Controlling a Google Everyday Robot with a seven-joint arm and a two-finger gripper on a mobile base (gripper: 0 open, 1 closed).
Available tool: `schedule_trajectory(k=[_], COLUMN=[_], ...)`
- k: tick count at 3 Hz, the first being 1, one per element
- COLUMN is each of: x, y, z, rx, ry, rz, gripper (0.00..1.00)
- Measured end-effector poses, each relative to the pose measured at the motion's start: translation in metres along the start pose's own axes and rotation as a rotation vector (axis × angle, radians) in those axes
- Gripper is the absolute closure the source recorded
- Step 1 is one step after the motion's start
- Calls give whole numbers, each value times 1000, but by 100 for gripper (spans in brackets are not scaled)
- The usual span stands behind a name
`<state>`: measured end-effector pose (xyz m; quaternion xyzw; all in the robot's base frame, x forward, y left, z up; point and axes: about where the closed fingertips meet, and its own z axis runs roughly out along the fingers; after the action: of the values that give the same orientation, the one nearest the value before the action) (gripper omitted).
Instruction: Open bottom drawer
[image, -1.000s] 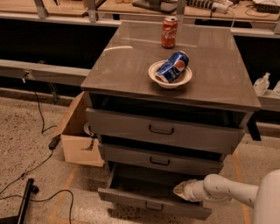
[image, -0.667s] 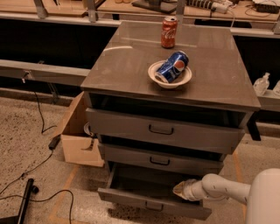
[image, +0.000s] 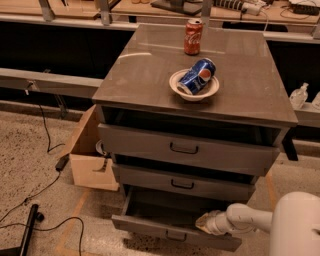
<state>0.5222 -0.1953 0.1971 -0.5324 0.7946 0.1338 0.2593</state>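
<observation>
The bottom drawer (image: 150, 226) is the lowest of three grey drawers in the cabinet. It is pulled out toward me, showing a plain grey interior (image: 165, 207). Its small dark handle (image: 176, 234) sits on the front panel. My gripper (image: 204, 222) reaches in from the lower right on a white arm and rests at the top edge of the drawer's front, right of the handle. The two drawers above, the middle drawer (image: 183, 183) and the top drawer (image: 185, 148), stick out slightly.
On the cabinet top stand a red can (image: 193, 36) and a white bowl (image: 194, 86) with a blue can lying in it. An open cardboard box (image: 90, 155) sits on the floor to the left. Black cables (image: 30, 200) run across the floor.
The drawer and gripper stand nearly as before; the arm has shifted only slightly.
</observation>
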Motion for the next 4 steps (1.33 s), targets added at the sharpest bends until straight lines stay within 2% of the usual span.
schedule_trajectory(k=[1,2,3,4], x=[4,8,7,12], y=[12,32,32,58], z=[9,10,8,-2], rx=[-28,-87,-87,-126], ry=[6,15,15,25], rz=[17,29,29,55], gripper=[100,100,100,100])
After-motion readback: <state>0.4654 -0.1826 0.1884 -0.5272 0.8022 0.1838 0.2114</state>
